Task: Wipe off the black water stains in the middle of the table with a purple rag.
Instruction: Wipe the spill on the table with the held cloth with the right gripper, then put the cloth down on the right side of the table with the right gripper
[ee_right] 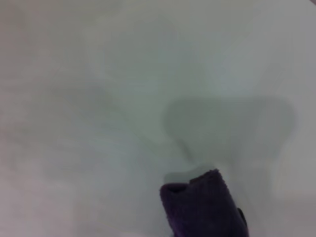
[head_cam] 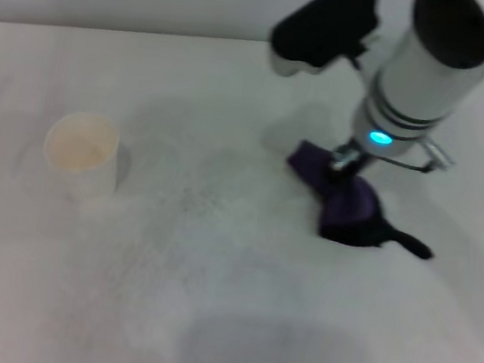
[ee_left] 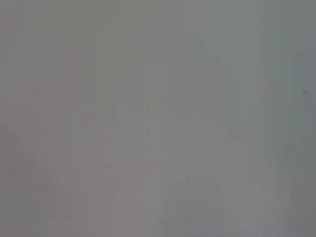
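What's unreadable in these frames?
- Black water stains: none visible in any view; possibly under the purple rag.
- Right tool: fingers visible on the purple rag in head view; absent from right wrist view.
- Left tool: not in view; left wrist view shows blank grey.

Purple rag (head_cam: 342, 200) with black edging and black tail strip, plain white table (head_cam: 201, 322) faintly grey-smudged, pale cream paper cup (head_cam: 82, 154), white arm casing with black bands and a lit cyan ring.
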Controlling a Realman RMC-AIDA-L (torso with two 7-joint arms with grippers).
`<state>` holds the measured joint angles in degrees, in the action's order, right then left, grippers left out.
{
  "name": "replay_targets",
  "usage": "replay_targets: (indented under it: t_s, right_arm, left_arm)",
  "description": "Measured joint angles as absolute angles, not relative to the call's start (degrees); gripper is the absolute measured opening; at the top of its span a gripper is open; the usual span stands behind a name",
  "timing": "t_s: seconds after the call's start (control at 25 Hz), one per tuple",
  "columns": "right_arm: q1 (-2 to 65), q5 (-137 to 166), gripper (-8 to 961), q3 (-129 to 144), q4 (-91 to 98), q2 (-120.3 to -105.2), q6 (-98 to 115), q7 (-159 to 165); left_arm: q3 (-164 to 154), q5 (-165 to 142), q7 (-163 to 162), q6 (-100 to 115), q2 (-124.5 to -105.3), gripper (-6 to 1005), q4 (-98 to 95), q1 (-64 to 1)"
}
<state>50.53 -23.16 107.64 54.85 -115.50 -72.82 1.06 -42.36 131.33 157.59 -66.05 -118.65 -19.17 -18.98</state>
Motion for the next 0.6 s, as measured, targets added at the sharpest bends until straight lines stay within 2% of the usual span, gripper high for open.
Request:
replay_targets:
  t_s: [0.36, 0.6]
  right_arm:
    - [38.6, -17.3, 54, 93.9, 64.7, -115.4, -79.0, -4.9]
    - [36.2, -20.9, 54, 89.2, 65.2, -115.5, -79.0, -11.3]
  left_arm:
    - [-42.4, 131.3, 157.6, -64.9, -118.65, 892, -19.2, -19.5]
    - [-42.4, 131.3, 157.6, -64.6, -118.61, 892, -19.2, -20.4]
